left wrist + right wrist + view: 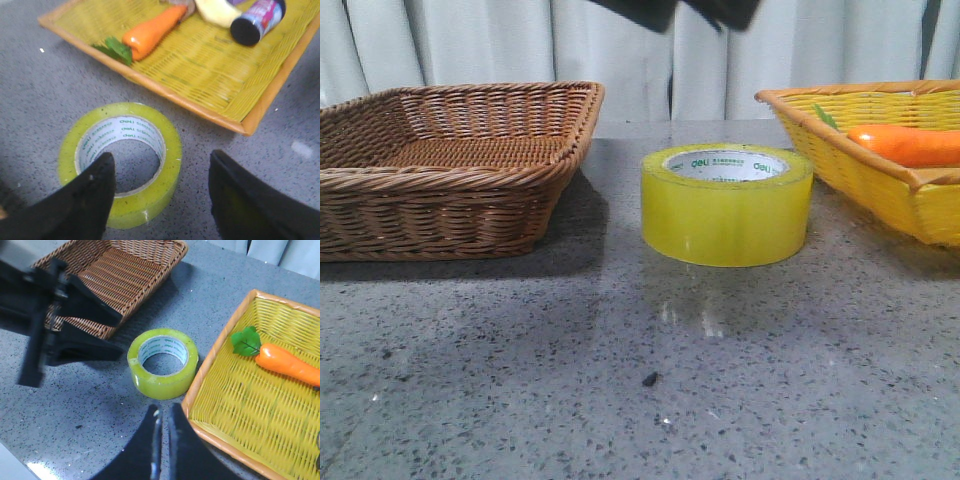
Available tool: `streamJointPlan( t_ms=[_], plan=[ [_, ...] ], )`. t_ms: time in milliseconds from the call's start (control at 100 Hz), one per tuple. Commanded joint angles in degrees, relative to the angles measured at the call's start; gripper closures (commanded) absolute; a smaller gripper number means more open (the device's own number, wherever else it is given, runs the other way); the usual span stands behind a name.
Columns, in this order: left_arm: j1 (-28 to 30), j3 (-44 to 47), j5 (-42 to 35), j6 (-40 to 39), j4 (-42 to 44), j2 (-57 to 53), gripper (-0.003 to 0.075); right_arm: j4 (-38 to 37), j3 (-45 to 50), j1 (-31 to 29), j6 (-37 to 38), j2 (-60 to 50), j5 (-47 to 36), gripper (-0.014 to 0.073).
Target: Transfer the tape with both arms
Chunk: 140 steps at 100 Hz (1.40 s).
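Observation:
The tape (726, 205), a wide yellow roll with a white, green-printed core, lies flat on the grey table between two baskets. In the left wrist view my left gripper (161, 167) is open just above the tape (172, 150). One finger (92, 195) is over the hole and the other (240, 195) is outside the roll, toward the yellow basket. In the right wrist view my right gripper (162, 412) is shut and empty, higher up and short of the tape (160, 385). My left gripper (121, 337) also shows there beside the roll. A dark blurred arm part (675, 10) shows at the front view's top edge.
An empty brown wicker basket (440, 170) stands left of the tape. A yellow basket (890, 190) stands close on its right and holds an orange carrot (910, 145), a pale yellow item (215, 11) and a dark-capped bottle (257, 20).

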Motion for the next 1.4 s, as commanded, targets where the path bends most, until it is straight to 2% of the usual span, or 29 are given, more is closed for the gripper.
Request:
streamJointPlan(
  t_ms=[0,200,770,860,1010,1150,1390],
  plan=[
    [-0.4,-5.2,-0.3,1.5,-0.1,1.5,0.0332,-0.6,-1.3,0.1,0.1,-0.7,-3.5,0.0668],
    [-0.4,-10.0,3.9,3.1,-0.4,7.9,0.0332,-0.5,-1.2,0.1,0.1,-1.0,-2.7,0.0668],
    [-0.4,-11.0,0.9,3.3,0.7,14.9,0.0341,-0.3,-1.2,0.1,0.1,-1.0,-1.3,0.0668],
    [-0.4,-11.0,0.9,3.3,0.7,14.9,0.0402,-0.3,-1.2,0.1,0.1,-1.0,-1.2,0.0668],
    [-0.4,-11.0,0.9,3.3,0.7,14.9,0.0599,-0.3,-1.2,0.1,0.1,-1.0,-1.1,0.0668],
    [-0.4,-11.0,0.9,3.3,0.7,14.9,0.0726,-0.3,-1.2,0.1,0.1,-1.0,-0.7,0.0668],
    [-0.4,-11.0,0.6,3.3,0.7,14.9,0.0741,-0.3,-1.2,0.1,0.1,-1.0,-0.5,0.0668]
  ],
)
